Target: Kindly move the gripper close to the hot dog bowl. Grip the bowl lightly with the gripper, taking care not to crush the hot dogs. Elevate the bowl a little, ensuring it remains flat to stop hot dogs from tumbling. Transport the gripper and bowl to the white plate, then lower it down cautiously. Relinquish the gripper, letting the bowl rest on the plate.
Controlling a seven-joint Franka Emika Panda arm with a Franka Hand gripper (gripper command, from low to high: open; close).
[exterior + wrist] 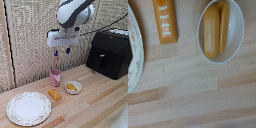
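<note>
The plate [28, 108] lies well apart from the bowl [73, 87], which sits beside the pink cup [55, 77] under the raised gripper [62, 51], jaws apart, so a skewed descent could knock the cup or tip the hot dogs [215, 30].

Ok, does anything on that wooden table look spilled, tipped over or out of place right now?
Nothing looks spilled or damaged. The one oddity is a loose yellow-orange block of food lying straight on the wooden table, between the small round white hot dog bowl and the large white patterned plate. The pink cup stands upright.
</note>
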